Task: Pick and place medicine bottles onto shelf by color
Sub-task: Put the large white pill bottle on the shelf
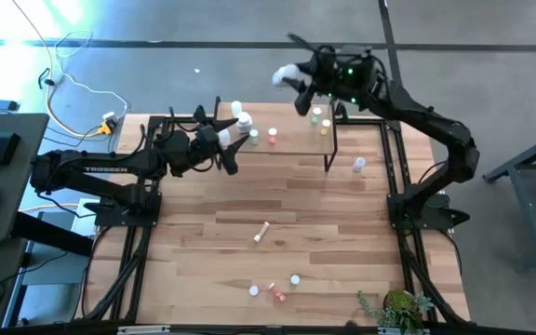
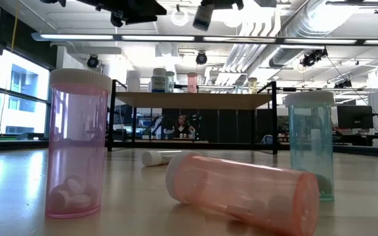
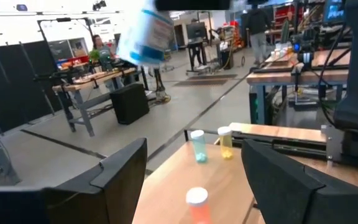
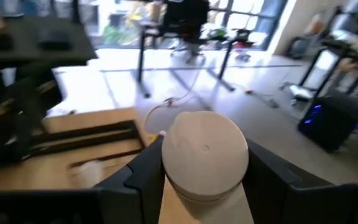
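Note:
The shelf (image 1: pixel 291 144) stands at the table's far middle on black legs. White medicine bottles (image 1: pixel 243 121) stand on its left part, a pink one (image 1: pixel 273 135) in the middle, a green one (image 1: pixel 316 115) and a yellow one (image 1: pixel 325 127) at its right. My left gripper (image 1: pixel 228 149) hangs open over the shelf's left end, nothing between its fingers (image 3: pixel 123 180). My right gripper (image 1: pixel 298 84) is up beyond the shelf's far edge, shut on a white bottle (image 1: pixel 284 74). More bottles (image 1: pixel 261 233) lie and stand on the table. My right gripper pinches the white bottle's body (image 4: pixel 204 186) between its two fingers, one on each side. The fingers come roughly level from the table's right. The bottle is lifted clear, tilted, high above the table's far edge; it shows blurred with a blue label (image 3: pixel 145 34) in the left wrist view.
A clear bottle (image 1: pixel 359 165) stands on the table right of the shelf. Near the front edge stand a pink vial (image 2: pixel 77 144) and a teal one (image 2: pixel 310 144), with an orange-pink one (image 2: pixel 241 190) lying between them. A small plant (image 1: pixel 400 305) sits at the front right corner.

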Controlling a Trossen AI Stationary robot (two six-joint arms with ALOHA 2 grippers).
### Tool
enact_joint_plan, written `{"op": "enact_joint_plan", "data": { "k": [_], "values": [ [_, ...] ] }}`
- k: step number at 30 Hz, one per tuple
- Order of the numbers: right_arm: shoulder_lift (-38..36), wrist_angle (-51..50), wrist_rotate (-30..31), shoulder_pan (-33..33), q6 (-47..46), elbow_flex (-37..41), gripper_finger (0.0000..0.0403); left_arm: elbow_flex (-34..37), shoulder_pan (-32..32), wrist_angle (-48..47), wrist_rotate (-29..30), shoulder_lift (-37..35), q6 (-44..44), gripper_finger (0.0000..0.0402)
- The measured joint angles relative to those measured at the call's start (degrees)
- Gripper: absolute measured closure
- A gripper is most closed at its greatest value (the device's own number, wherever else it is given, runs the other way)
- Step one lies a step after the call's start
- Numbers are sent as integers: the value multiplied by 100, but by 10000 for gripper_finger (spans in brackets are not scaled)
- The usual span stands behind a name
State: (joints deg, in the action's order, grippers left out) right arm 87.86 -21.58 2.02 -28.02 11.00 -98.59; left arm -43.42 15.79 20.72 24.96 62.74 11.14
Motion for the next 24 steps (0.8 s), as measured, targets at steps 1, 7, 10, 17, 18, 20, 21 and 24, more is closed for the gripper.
{"op": "enact_joint_plan", "data": {
  "k": [1, 7, 10, 17, 18, 20, 21, 24],
  "values": [
    [27, 43, -2, -104, 0, 0, 244, 1, 0, 0, 15, 0, 6, 149],
    [383, -154, -469, -659, -353, 0, 244, 0, 0, 5, 22, -2, 168, 149],
    [672, -326, -657, -781, -474, 0, 244, 1, 0, 5, 23, -2, 163, 149],
    [1233, -651, -888, -800, -576, 4, 243, 2, 0, 5, 31, 0, 153, 149],
    [1302, -674, -976, -801, -621, 4, 243, 2, 0, 5, 32, 0, 152, 149],
    [1427, -697, -1012, -799, -664, 4, 243, 2, 0, 5, 34, 0, 152, 149],
    [1475, -697, -1014, -799, -669, 4, 243, 2, 0, 5, 34, 0, 152, 149],
    [1609, -702, -1111, -801, -693, 4, 243, 2, 0, 5, 34, 0, 152, 149]
  ]
}}
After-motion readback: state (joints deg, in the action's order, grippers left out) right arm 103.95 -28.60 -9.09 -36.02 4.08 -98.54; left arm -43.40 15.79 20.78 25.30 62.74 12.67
